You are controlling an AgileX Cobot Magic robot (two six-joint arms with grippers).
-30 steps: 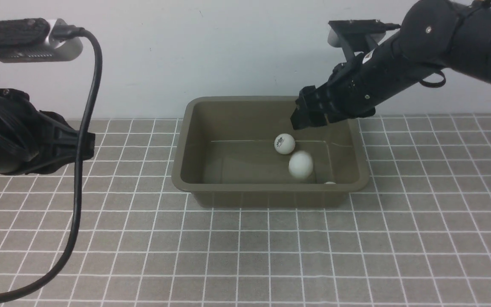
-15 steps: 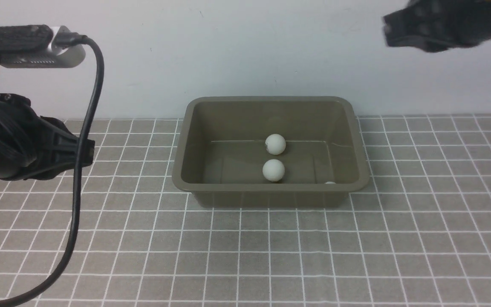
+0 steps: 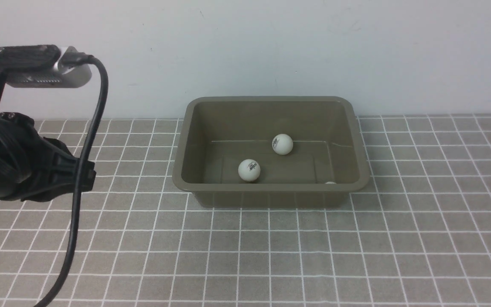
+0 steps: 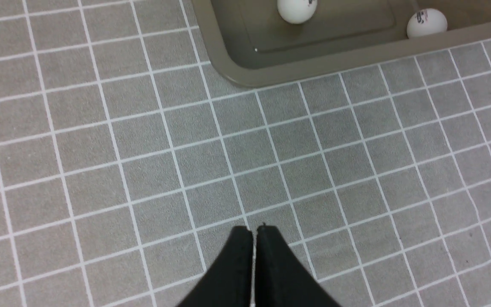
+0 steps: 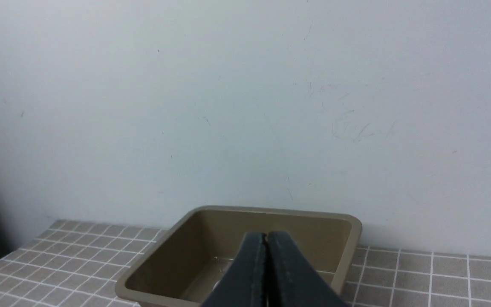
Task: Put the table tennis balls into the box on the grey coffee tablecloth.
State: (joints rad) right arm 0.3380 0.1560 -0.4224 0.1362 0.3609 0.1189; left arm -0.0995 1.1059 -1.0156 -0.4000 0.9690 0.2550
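The olive-brown box stands on the grey coffee tablecloth near the back wall. Three white table tennis balls lie inside it: one at the middle back, one at the front left of the floor, and one mostly hidden behind the front rim at the right. My left gripper is shut and empty, above bare cloth left of the box; two balls show in that view. My right gripper is shut and empty, raised, facing the box; it is out of the front view.
A plain white wall runs close behind the box. My left arm's body and its black cable fill the left edge of the front view. The checked cloth reaches the front and right edges.
My right arm has lifted away from the box and left the front view. The ball it dropped has rolled left along the box floor; the back ball has shifted slightly.
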